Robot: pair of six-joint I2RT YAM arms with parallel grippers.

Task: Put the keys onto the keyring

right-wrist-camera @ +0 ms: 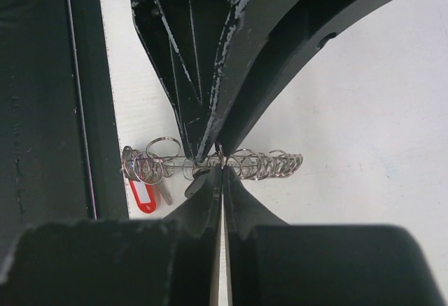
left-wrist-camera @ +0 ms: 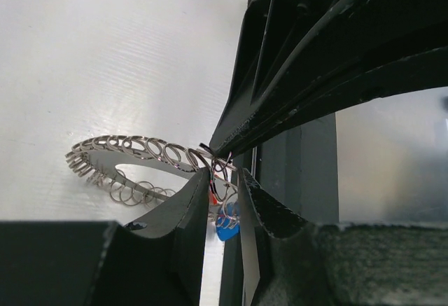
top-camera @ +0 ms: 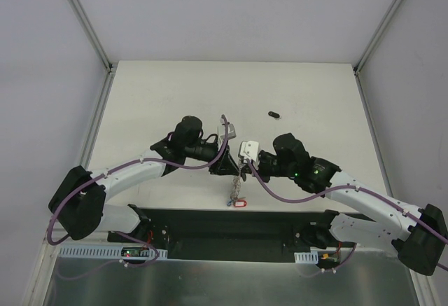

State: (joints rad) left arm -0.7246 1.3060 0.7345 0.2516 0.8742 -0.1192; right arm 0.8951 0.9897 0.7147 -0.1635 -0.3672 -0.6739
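Keyring: wide flat grey metal keyring [left-wrist-camera: 129, 160] with wiry silver loops, held above the white table [top-camera: 175, 96] between both grippers.
Left gripper [left-wrist-camera: 222, 183]: closing on the keyring's rim; the loops partly hide the contact.
Right gripper [right-wrist-camera: 222, 173]: fingers pressed together, pinching a wire loop.
Keys: one tiny black oblong key [top-camera: 274, 115] lies on the table, well apart. The second may be the dark sliver at the right fingertips.
Tags: red tag [right-wrist-camera: 143, 197] and blue tag [left-wrist-camera: 225, 230] hang below, the blue one half hidden.

white table [top-camera: 168, 96], black base strip along its near edge [top-camera: 231, 223], pale enclosure walls [top-camera: 42, 75]
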